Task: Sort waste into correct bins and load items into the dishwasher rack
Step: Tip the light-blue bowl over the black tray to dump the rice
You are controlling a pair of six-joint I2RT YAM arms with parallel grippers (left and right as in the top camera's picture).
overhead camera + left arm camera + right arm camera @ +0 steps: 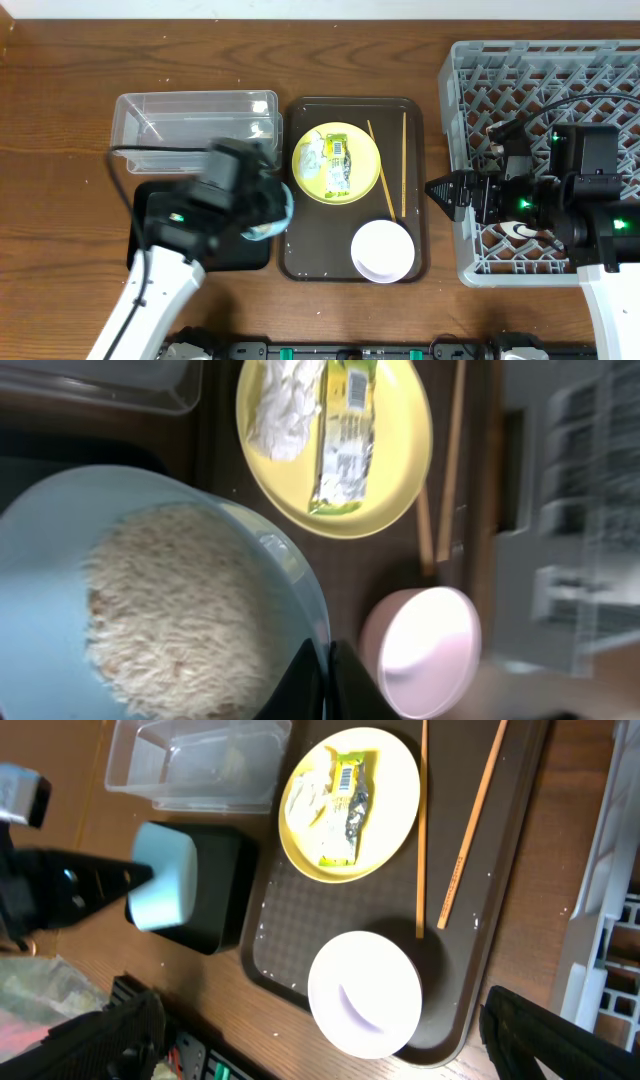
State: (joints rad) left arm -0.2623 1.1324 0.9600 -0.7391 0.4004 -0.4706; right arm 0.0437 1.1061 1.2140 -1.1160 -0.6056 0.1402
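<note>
My left jaws are clamped on the rim of the light-blue bowl (50, 540), a smooth round bowl heaped with fine white rice (175, 615). In the overhead view it hangs over the right edge of the matte black tray (218, 890) at the lower left of the frame, just beside the raised lip of the brown tray (310, 250). Above the black tray lies the clear tub (190, 105), thin-walled with rounded corners.

My right jaws stand wide apart and hold nothing. They are over the narrow strip of wooden counter (60, 100) between the brown tray and the grey rack (470, 80), an open lattice of pegs at the right of the frame.

On the brown tray, the glossy yellow plate (367, 160) carries a crumpled tissue (310, 155) and a shiny printed wrapper (338, 165). Two thin chopsticks (404, 165) lie to the plate's right, nearly parallel. The white-pink bowl (382, 250) sits near the tray's lower right corner, with bare tray floor showing to its left.
</note>
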